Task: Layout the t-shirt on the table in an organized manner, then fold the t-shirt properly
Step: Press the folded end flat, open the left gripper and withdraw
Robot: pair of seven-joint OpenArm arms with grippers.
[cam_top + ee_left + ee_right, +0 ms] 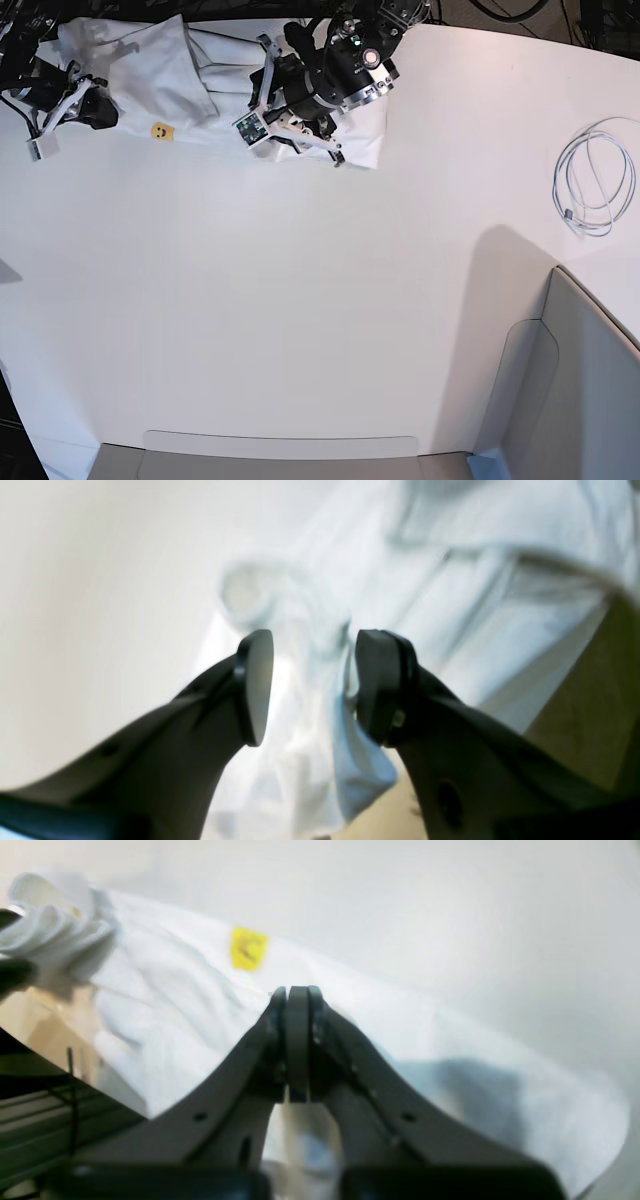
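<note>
Colours on my bench
My white t-shirt (150, 75) bears a small yellow patch (160, 131); white table (300, 300), white cable (590, 190), grey bin (585, 400).

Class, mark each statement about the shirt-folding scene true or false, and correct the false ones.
1. The t-shirt lies spread flat in the middle of the table. False: it is bunched along the far edge.
2. The left pincer has its jaws apart, with white cloth between them. True.
3. The right pincer stands wide open. False: its jaws are pressed together.
4. A coiled white cable lies on the table, apart from the t-shirt. True.
5. A small yellow mark shows on the t-shirt. True.
6. The grey bin sits on top of the t-shirt. False: it is at the opposite corner, nowhere near it.
</note>
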